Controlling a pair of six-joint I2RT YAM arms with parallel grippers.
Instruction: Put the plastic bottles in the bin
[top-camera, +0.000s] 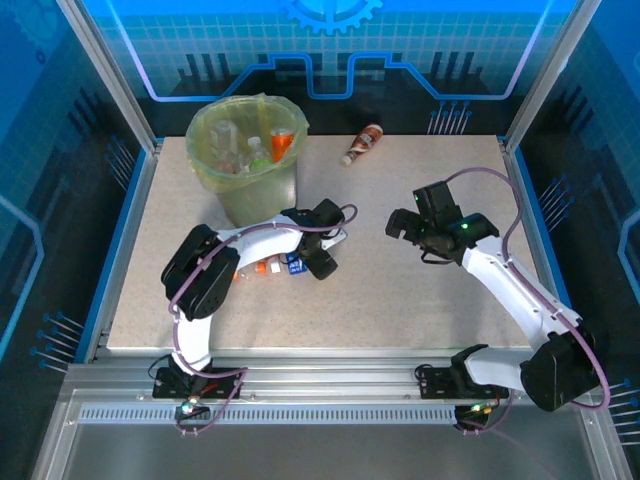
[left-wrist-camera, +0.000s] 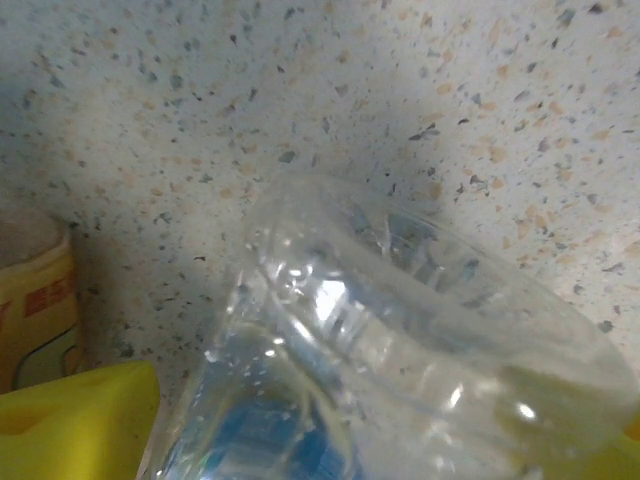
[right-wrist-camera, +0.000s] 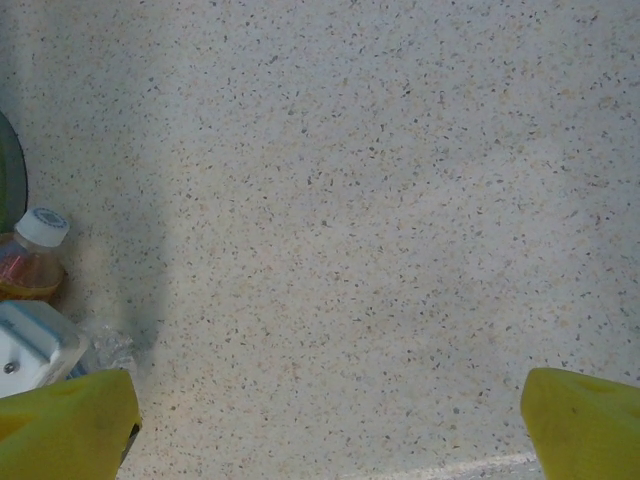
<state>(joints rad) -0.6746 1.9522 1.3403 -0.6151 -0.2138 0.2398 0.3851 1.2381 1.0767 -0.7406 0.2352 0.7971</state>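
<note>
Already the bin (top-camera: 245, 150) holds several plastic bottles (top-camera: 255, 150); just in front of it the left hand (top-camera: 325, 252) straddles a clear blue-labelled bottle (left-wrist-camera: 400, 340) lying on the counter (top-camera: 430, 330), fingers (left-wrist-camera: 80, 420) wide, though I cannot tell whether they pinch it. Right of the bin another bottle (top-camera: 362, 145) lies slanted, nearer the right hand (top-camera: 415, 218), whose fingers stand apart, empty.
</note>
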